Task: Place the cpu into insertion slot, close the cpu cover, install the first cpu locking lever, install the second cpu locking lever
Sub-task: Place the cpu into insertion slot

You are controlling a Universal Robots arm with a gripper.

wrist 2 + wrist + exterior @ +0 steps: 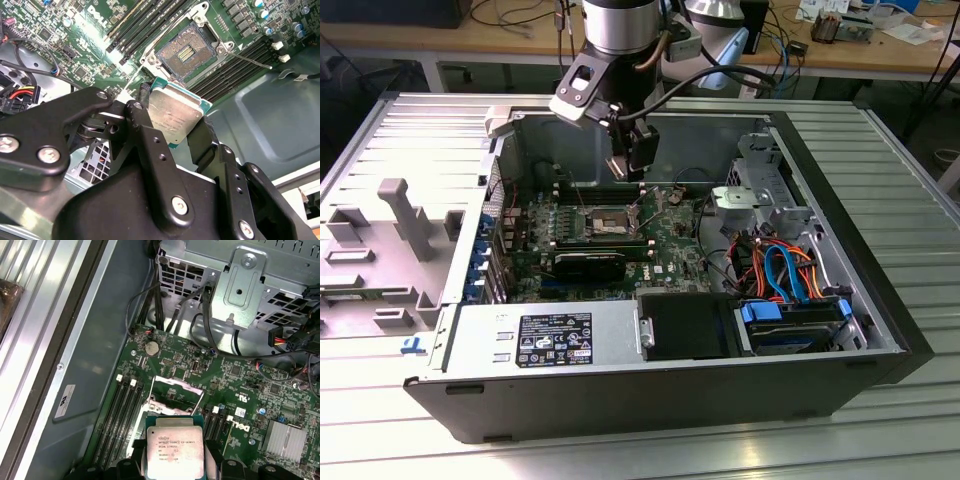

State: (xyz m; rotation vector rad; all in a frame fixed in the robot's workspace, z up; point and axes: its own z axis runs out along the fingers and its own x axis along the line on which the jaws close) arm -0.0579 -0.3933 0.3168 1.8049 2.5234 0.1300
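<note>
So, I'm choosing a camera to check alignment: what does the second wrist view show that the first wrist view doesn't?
Second wrist view: the insertion slot's whole dark centre and the black linkage arms. First wrist view: the coin battery and the silver drive bracket. Both wrist views: the cpu clamped in the gripper above the green board.
</note>
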